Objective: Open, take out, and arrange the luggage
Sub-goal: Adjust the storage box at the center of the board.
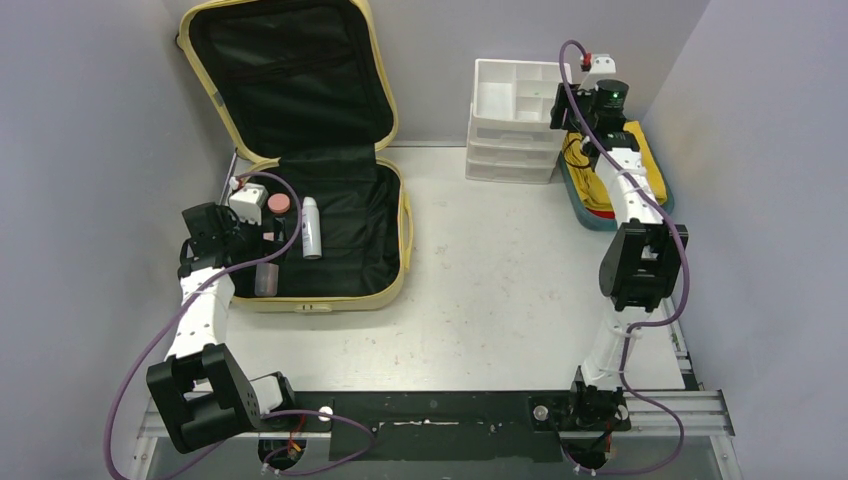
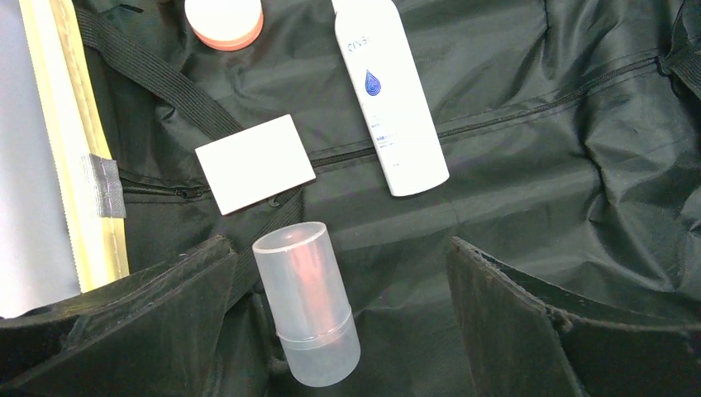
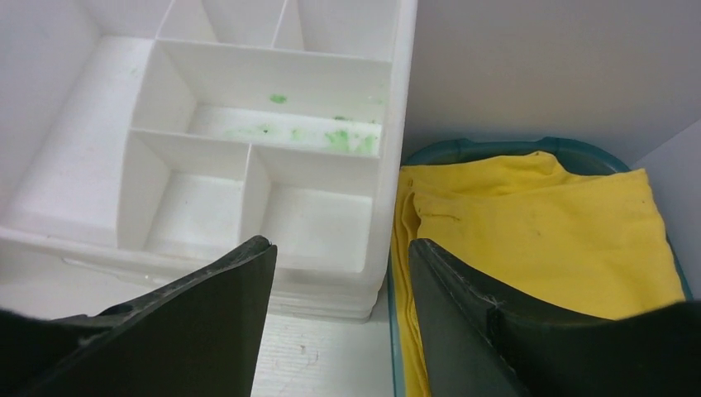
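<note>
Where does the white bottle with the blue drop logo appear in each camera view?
Top external: white bottle lies in the open luggage, left of centre.
Left wrist: white bottle at top centre, on black lining.
Right wrist: not in it.
Shared landmark: pink-lidded jar, just left of the bottle in both.

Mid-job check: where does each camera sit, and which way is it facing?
Top external: above and behind the bases, looking down on the table; left arm, right arm and the open luggage show.
Left wrist: over the luggage, looking down at a white bottle and a clear bottle; open left fingers frame the bottom.
Right wrist: facing the white organizer and yellow cloth; right fingers at the bottom.
Shared: top and left wrist both show the white bottle.
</note>
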Tool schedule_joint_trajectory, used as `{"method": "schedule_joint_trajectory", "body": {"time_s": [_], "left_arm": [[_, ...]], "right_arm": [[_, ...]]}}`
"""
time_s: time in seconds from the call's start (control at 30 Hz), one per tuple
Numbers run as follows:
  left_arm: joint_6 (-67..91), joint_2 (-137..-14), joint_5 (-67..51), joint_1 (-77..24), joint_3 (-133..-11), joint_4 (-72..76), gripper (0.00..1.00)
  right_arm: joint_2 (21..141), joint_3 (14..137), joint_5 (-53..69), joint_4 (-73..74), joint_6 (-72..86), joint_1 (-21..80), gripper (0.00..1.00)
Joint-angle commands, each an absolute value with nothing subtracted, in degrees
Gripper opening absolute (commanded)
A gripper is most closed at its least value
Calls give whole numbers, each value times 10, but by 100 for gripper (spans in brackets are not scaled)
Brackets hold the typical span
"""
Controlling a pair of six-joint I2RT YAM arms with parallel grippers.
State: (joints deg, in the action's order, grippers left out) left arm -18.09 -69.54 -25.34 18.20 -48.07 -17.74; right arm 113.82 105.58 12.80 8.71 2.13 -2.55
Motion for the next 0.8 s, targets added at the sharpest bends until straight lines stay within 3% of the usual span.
{"method": "schedule_joint_trajectory", "body": {"time_s": [0.0, 0.3, 0.47, 0.63, 0.7, 0.77], "left_arm": [[-173, -681, -270, 191, -477, -154, 97], [-172, -683, -272, 194, -477, -153, 97], [-172, -684, -272, 197, -477, -152, 97], [-171, -680, -275, 199, -476, -151, 97], [-171, -678, -277, 200, -475, -150, 97], [-170, -677, -279, 200, -475, -149, 97]], "right_arm": [[1150, 1122, 70, 59, 29, -21, 60], [1210, 1168, 75, 68, 33, -17, 53], [1224, 1174, 85, 73, 33, -12, 35], [1208, 1148, 102, 76, 33, -10, 7], [1189, 1124, 107, 75, 36, -11, 0], [1167, 1101, 103, 84, 37, -8, 0]]}}
